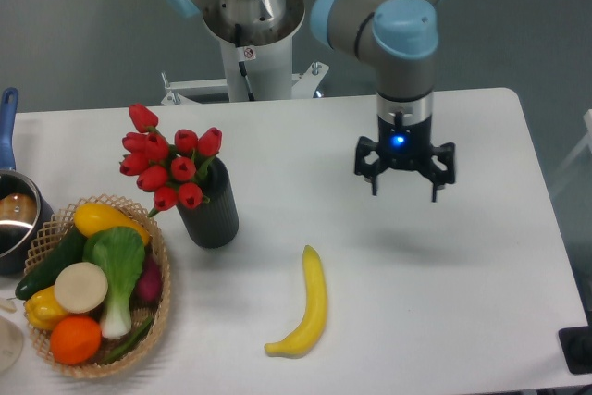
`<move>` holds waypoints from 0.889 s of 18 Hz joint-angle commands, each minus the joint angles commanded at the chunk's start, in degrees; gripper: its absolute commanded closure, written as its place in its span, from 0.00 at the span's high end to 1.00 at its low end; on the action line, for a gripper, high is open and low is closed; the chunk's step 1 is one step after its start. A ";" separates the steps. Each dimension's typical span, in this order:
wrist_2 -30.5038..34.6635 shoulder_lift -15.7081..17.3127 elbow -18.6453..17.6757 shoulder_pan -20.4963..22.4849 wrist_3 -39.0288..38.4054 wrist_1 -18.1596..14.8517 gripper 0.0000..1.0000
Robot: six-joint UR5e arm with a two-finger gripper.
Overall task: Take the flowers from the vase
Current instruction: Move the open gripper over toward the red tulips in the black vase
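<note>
The flowers (166, 162), a bunch of red tulip buds with green stems, stand in the vase (209, 211), a dark ribbed cylinder on the left half of the white table (462, 265). The blooms lean up and to the left from the vase's mouth. My gripper (405, 188) hangs above the table well to the right of the vase, pointing down, with its black fingers spread apart and nothing between them.
A yellow banana (305, 307) lies on the table between the vase and the gripper, nearer the front edge. A wicker basket (162, 321) of vegetables and fruit sits at the left front. A pot with a blue handle (11, 210) is at the far left edge.
</note>
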 joint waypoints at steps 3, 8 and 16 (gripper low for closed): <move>-11.34 4.92 -3.25 -1.14 0.44 -0.09 1.00; -21.63 12.74 -9.57 -2.90 0.35 -0.18 1.00; -24.29 16.63 -15.65 -6.86 0.44 -0.35 1.00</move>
